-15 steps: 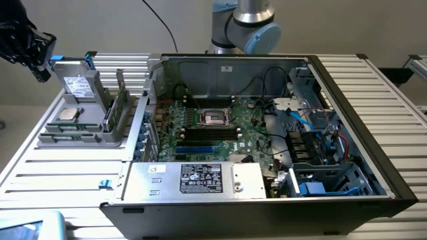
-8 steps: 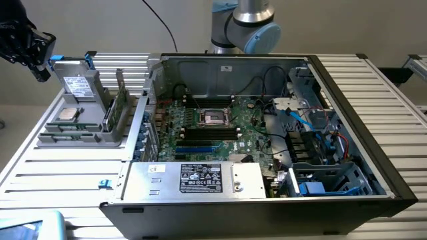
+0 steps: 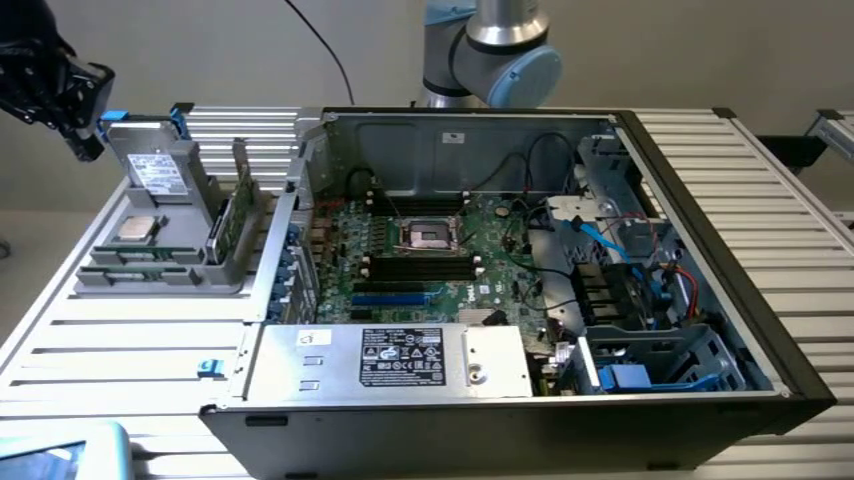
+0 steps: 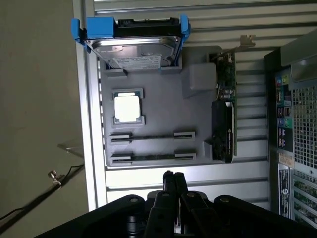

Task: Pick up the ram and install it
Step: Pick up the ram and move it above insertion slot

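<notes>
Two ram sticks stand on edge in the grey parts holder: one ram stick lies nearer the silver processor chip, the other ram stick nearer my fingers. In the exterior view the ram sits at the holder's front, at that view's left. My gripper hangs above and short of the holder, fingers pressed together with nothing between them. In the exterior view the gripper is black, high at the far left. The black memory slots lie on the motherboard inside the open case.
The open computer case sits in the middle of the slatted table. The holder also carries a grey drive in a blue bracket and a green expansion card standing on edge. The power supply is at the case's front.
</notes>
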Tool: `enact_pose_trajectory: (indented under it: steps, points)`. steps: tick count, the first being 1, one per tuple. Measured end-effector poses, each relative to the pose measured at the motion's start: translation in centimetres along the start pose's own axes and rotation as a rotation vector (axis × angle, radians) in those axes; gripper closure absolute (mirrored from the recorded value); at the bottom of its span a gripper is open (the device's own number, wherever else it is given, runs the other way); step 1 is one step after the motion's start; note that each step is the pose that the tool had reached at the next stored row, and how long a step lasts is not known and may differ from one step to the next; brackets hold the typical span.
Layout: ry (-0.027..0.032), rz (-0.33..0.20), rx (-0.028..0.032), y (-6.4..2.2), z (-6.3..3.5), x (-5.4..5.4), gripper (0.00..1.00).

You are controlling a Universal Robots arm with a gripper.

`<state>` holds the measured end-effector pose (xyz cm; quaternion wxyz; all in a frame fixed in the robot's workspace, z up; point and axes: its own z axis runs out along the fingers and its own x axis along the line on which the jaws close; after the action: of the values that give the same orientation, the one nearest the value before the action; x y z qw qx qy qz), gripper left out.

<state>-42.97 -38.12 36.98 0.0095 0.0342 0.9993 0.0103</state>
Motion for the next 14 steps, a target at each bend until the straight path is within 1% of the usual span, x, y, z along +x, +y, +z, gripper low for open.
enact_pose_trajectory:
  steps: [3, 14]
  points:
    - [0.0000, 0.000, 0.0011, 0.23, 0.00, 0.19, 0.89]
    - [0.0000, -0.001, 0.0010, 0.25, 0.01, 0.33, 0.89]
